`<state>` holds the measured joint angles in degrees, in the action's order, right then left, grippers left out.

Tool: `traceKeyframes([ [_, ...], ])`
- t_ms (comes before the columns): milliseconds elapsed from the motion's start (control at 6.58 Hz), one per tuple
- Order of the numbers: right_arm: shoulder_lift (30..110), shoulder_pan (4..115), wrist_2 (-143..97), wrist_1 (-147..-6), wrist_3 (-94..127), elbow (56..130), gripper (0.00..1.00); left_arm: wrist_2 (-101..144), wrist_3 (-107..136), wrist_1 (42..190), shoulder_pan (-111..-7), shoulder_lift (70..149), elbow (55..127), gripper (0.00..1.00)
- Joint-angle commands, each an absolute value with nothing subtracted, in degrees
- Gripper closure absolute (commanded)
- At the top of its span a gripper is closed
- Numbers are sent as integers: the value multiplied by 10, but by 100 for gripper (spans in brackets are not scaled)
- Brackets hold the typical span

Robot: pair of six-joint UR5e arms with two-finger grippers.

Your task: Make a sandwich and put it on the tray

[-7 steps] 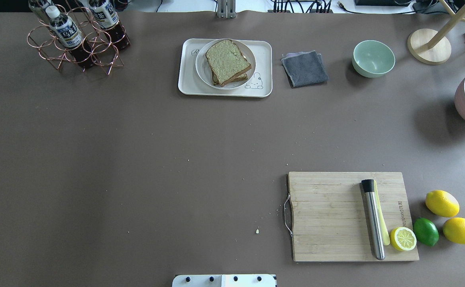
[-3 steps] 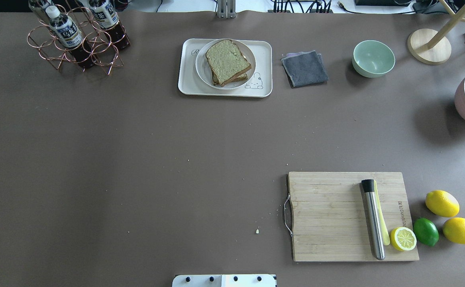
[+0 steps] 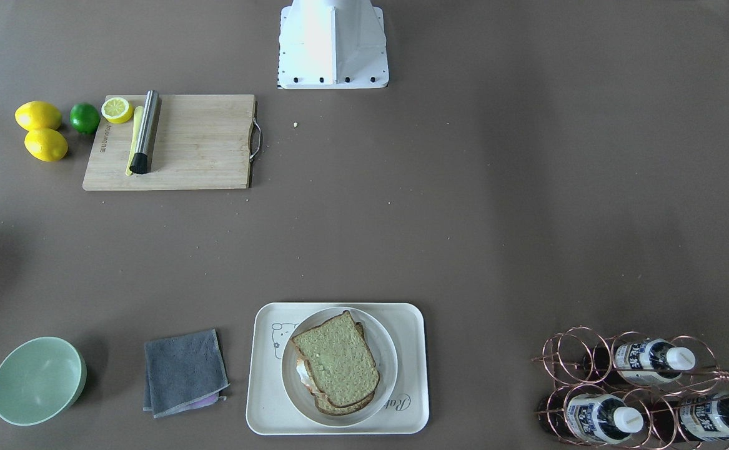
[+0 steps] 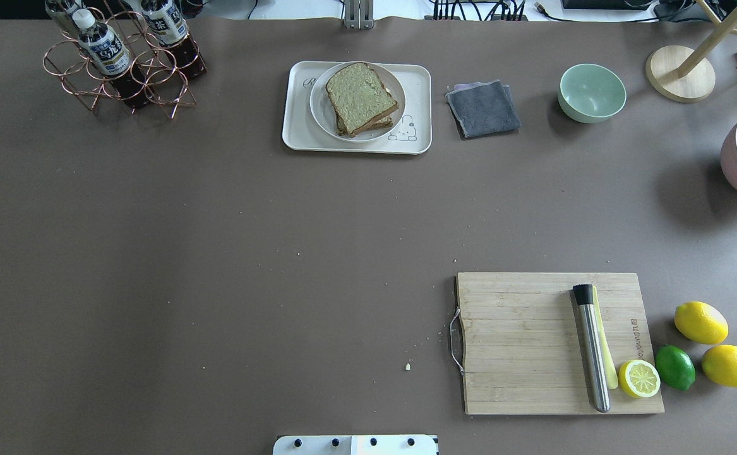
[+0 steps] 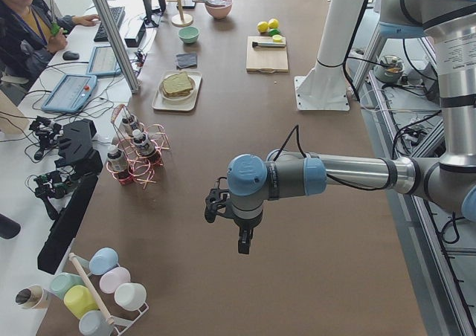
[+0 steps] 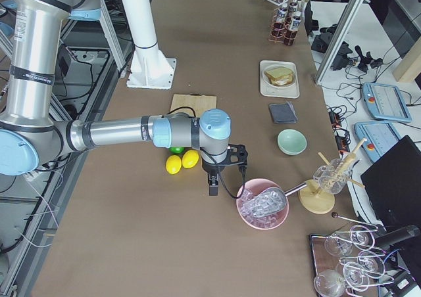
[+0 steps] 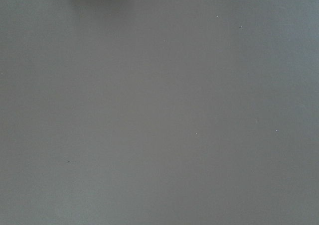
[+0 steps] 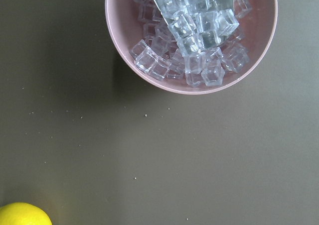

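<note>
**A:** Sandwich (image 4: 360, 98) in a moment. Where are the grippers?

**B:** The left gripper (image 5: 242, 243) hangs over bare table at the left end, well apart from everything. Only a side view shows it, so I cannot tell whether its jaws are parted or closed. The right gripper (image 6: 214, 186) hangs at the right end, near a pink bowl (image 6: 263, 208) of ice and the lemons (image 6: 191, 158). I cannot tell how its jaws stand either. I see nothing carried by either one.

**A:** And the sandwich?

**B:** It lies on a plate (image 4: 319, 117), and the plate stands on the tray (image 4: 295, 138). That is at the far side, between the bottle rack (image 4: 122, 69) on the left and a grey cloth (image 4: 483, 109) on the right. A bit of egg (image 3: 302, 372) shows at one edge. To my eye the job looks done.

**A:** What if it needed shifting?

**B:** I'd leave the bread alone. It looks soft and light, so a pinch would likely crush it. The slices sit skewed, and the egg between them is probably slippery, so the top one could slide. I'd hold the plate's rim or the tray's long edge instead. Both look stiff but smooth, so they want a firm, level hold.
</note>
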<state>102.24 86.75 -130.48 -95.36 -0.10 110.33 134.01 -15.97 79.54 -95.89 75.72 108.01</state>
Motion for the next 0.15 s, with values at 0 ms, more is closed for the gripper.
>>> traceKeyframes([
  [0,1021,867,-1305,-954,-1,1105,0,1341,-159,795,-959,757,1079,2],
])
